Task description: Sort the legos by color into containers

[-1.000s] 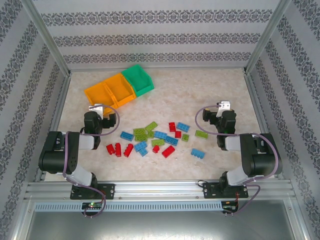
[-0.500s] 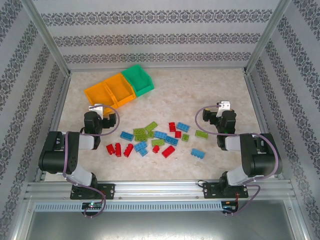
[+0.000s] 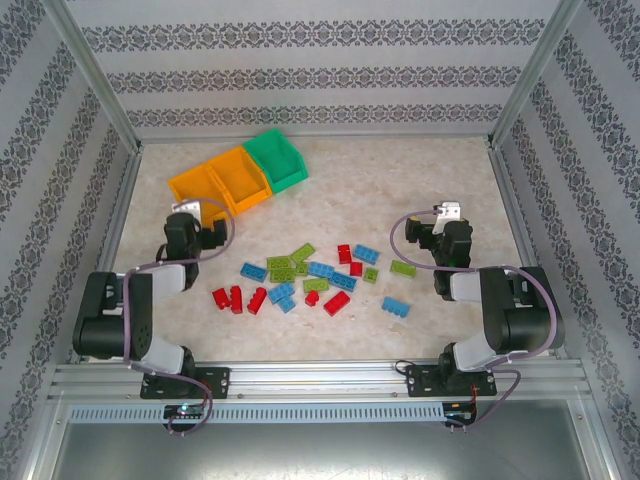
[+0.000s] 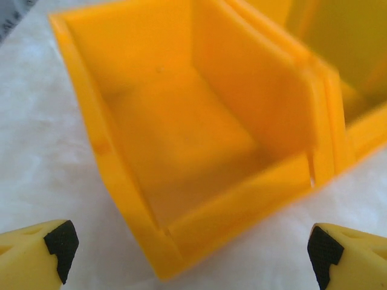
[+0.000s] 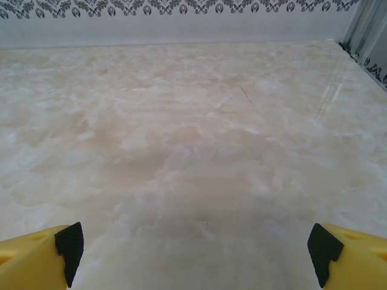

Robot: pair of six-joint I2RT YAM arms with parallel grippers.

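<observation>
Red, lime green and light blue legos lie scattered mid-table, among them a red pair (image 3: 228,297), a green brick (image 3: 281,267) and a blue brick (image 3: 396,306). Two orange containers (image 3: 195,187) (image 3: 243,175) and a green container (image 3: 277,160) stand in a row at the back left. My left gripper (image 3: 185,210) is open just in front of the leftmost orange bin (image 4: 181,139), whose inside is empty; its near corner sits between my fingers (image 4: 54,248). My right gripper (image 3: 447,212) is open over bare table (image 5: 193,151), holding nothing.
Metal frame rails and patterned walls close in the table on the left (image 3: 120,210), right (image 3: 515,200) and back. A second orange bin (image 4: 344,48) touches the first on its right. Bare marble surface lies ahead of the right gripper.
My left gripper has moved only slightly, staying just in front of the leftmost orange bin. The right arm and the legos have not moved.
</observation>
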